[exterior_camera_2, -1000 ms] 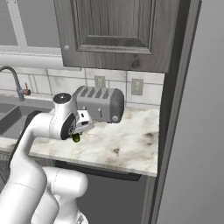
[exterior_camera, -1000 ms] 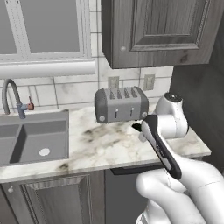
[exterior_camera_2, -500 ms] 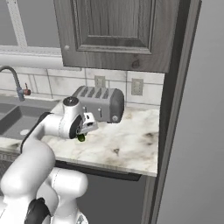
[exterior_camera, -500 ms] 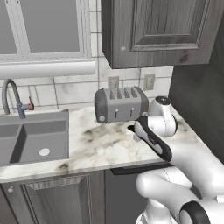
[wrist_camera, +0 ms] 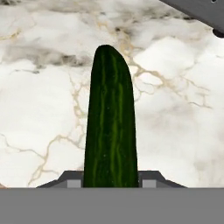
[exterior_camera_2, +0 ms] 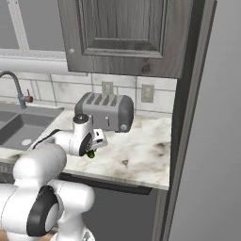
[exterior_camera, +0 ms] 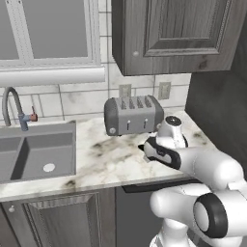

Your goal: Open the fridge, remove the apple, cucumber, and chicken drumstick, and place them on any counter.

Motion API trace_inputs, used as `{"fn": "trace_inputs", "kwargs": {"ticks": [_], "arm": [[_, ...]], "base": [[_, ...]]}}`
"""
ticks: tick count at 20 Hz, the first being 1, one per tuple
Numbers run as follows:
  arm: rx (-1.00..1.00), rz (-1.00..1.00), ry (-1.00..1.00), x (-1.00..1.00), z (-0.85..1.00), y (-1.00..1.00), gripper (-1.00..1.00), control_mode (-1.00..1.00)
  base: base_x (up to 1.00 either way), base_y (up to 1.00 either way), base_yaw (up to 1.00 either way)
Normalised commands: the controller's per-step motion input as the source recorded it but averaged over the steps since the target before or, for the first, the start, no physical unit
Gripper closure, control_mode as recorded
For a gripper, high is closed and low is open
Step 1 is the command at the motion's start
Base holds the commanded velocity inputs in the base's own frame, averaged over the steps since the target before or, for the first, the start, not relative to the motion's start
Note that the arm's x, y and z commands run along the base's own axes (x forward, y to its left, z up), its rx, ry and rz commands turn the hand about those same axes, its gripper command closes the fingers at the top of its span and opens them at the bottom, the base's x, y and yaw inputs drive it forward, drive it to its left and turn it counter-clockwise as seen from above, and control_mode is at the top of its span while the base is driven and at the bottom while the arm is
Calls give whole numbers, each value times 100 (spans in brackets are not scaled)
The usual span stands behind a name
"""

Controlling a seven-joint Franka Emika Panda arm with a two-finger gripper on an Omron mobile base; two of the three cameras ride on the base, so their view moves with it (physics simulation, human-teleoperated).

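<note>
Hand view gives us the clearest look: the cucumber (wrist_camera: 111, 127) runs straight out from between the two fingers, dark green with paler stripes, its rounded tip pointing away from the camera over the white veined counter (wrist_camera: 39, 109). We see the hand (wrist_camera: 111, 177) closed on the cucumber's middle, one finger on each side. A grey corner of the toaster (wrist_camera: 205, 13) shows at the upper right of that view.

From the left base view we see the arm reaching over the counter (exterior_camera: 101, 159) with the hand (exterior_camera: 146, 148) low above the marble, just in front of the toaster (exterior_camera: 133, 115), which stands against the tiled wall. The sink (exterior_camera: 36, 152) lies to the left, with a curved faucet (exterior_camera: 14, 108) behind it, and a dark wood upper cabinet (exterior_camera: 178, 34) hangs above.

From the right base view we see a small green end of the cucumber (exterior_camera_2: 91, 154) poking out below the hand (exterior_camera_2: 92, 149), close above the counter (exterior_camera_2: 141, 155); we cannot tell whether it touches the marble. The toaster (exterior_camera_2: 106, 110) sits just behind the hand. A tall grey panel (exterior_camera_2: 212, 141) rises at the right edge.
</note>
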Motion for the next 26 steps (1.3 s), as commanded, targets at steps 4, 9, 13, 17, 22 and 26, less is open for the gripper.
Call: {"fn": "trace_inputs", "kwargs": {"ticks": [4, 9, 13, 17, 22, 26], "arm": [[0, 0, 0, 28, -46, 0, 100, -100], [0, 0, 0, 29, -23, 0, 100, -100], [0, 0, 0, 14, -2, 0, -100, -100], [0, 0, 2, 2, 0, 0, -100, -100], [0, 0, 0, 0, -2, 0, -100, -100], [0, 0, -2, -11, 31, 0, -100, -100]], "base": [[0, 0, 0], [0, 0, 0], [0, 0, 0], [0, 0, 0], [0, 0, 0], [0, 0, 0]]}}
